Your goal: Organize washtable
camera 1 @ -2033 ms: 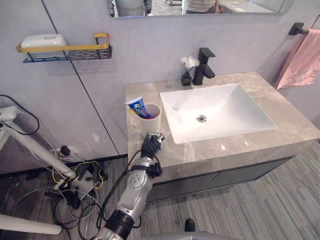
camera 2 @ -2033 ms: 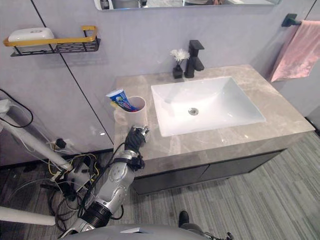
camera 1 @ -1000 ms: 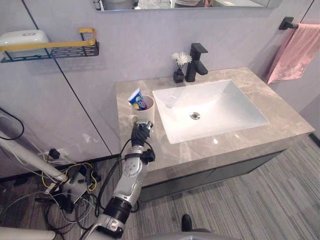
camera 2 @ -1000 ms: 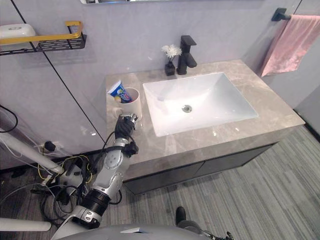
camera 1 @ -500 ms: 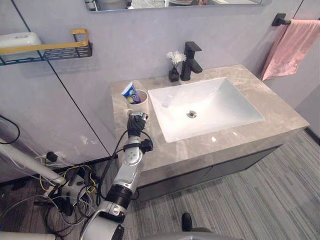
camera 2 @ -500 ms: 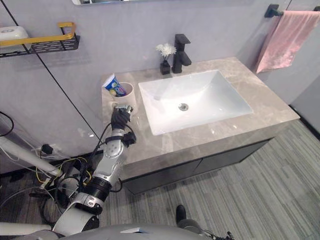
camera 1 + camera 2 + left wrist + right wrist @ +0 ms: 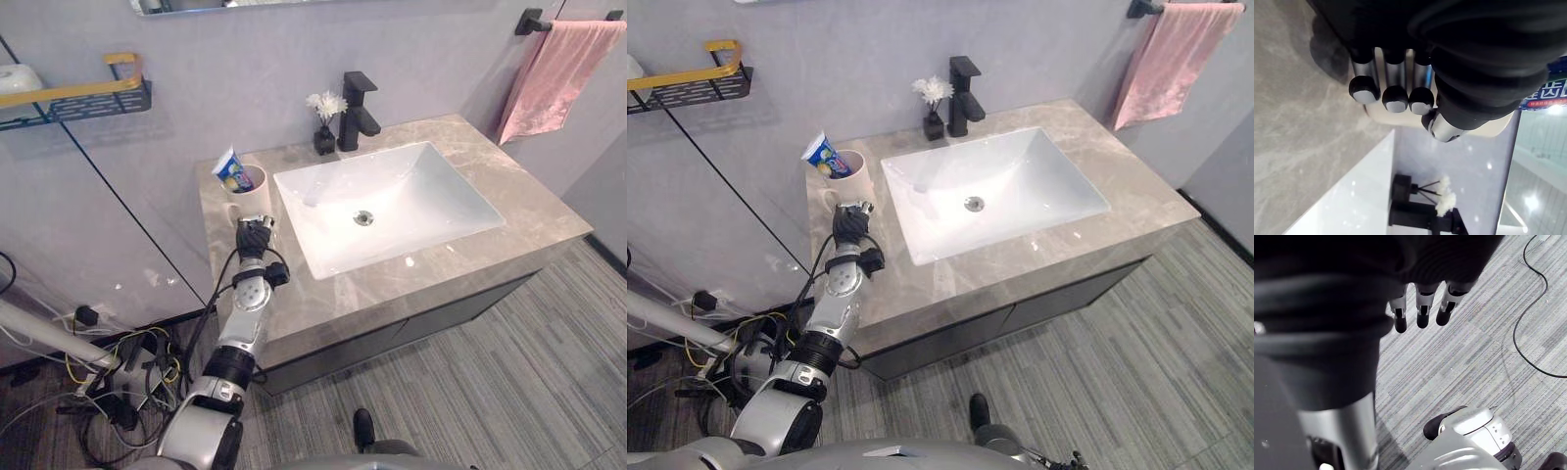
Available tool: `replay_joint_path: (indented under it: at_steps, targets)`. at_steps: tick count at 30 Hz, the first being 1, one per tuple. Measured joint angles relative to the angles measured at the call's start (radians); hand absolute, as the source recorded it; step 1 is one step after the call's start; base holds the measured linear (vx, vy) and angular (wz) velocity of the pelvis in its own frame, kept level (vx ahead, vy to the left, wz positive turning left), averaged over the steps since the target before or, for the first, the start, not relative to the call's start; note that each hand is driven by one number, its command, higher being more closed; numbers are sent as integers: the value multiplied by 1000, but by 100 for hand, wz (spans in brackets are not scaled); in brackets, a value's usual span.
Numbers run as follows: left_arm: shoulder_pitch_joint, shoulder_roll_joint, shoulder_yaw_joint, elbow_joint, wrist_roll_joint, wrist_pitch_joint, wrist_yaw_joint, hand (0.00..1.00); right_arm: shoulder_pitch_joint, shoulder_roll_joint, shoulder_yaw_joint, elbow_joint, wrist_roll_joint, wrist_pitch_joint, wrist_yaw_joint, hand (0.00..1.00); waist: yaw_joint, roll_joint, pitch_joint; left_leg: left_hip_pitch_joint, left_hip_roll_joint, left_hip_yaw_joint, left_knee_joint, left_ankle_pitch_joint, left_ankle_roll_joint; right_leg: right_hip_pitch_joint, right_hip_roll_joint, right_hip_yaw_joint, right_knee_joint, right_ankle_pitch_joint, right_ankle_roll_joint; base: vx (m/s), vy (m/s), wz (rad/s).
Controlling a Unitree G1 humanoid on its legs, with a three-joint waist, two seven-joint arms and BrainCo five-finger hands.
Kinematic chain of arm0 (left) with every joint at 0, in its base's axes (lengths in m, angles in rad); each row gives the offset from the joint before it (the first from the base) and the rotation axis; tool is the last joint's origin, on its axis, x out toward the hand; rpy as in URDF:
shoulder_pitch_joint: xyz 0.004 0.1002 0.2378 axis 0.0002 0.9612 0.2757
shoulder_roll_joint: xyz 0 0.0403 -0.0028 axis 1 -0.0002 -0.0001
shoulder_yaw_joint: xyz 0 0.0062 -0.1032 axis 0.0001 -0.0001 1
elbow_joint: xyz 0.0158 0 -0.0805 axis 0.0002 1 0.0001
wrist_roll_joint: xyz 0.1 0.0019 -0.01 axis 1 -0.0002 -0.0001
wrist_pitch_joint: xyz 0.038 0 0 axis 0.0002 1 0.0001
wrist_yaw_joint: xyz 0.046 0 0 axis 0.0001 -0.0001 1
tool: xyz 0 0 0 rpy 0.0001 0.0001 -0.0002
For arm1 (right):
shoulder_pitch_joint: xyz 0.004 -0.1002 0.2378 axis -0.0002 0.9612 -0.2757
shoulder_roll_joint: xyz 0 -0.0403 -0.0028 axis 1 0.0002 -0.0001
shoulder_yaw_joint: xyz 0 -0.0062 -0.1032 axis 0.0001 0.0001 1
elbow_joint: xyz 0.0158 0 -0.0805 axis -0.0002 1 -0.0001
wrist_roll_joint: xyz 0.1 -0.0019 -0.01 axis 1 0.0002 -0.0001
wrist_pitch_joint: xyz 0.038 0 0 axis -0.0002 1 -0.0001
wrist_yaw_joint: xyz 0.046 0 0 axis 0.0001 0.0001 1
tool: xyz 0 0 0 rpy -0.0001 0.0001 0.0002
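Observation:
A cream cup holding a blue toothpaste tube stands on the marble counter, just left of the white sink. My left hand rests on the counter directly in front of the cup. In the left wrist view its fingers are curled in, and their dark tips turn back toward the palm. The hand is closed. My right hand hangs with straight fingers over the striped floor.
A black faucet and a small black vase with a white flower stand behind the sink. A pink towel hangs at the right. A black and yellow wall shelf with a white object is mounted at the left.
The whole picture has shifted, so the camera moved. My left hand stays against the cup, which seems to stand a little nearer the wall than before.

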Motion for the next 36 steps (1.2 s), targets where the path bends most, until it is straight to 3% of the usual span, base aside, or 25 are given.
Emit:
replay_joint_path:
  at_steps: [26, 32, 36]
  targets:
    - [-183, 33, 171, 118, -1, 17, 74, 100, 2, -12, 17, -5, -1, -1, 21, 0, -29, 26, 40, -12, 10, 85, -6, -10, -15, -58, 36, 80, 0, 14, -12, 6, -4, -10]
    - [-180, 30, 160, 104, -2, 20, 73, 100, 2, -13, 17, -5, -1, -2, 22, 0, -28, 28, 41, -12, 14, 84, -6, -11, -16, -57, 39, 78, 0, 15, -13, 3, -1, 0]
    - [-82, 24, 66, -55, -2, 18, 46, 100, 2, -13, 17, -4, -1, -3, 23, 0, -23, 30, 42, -10, 14, 66, -4, -11, -16, -46, 33, 59, 0, 15, -13, -1, 6, 12]
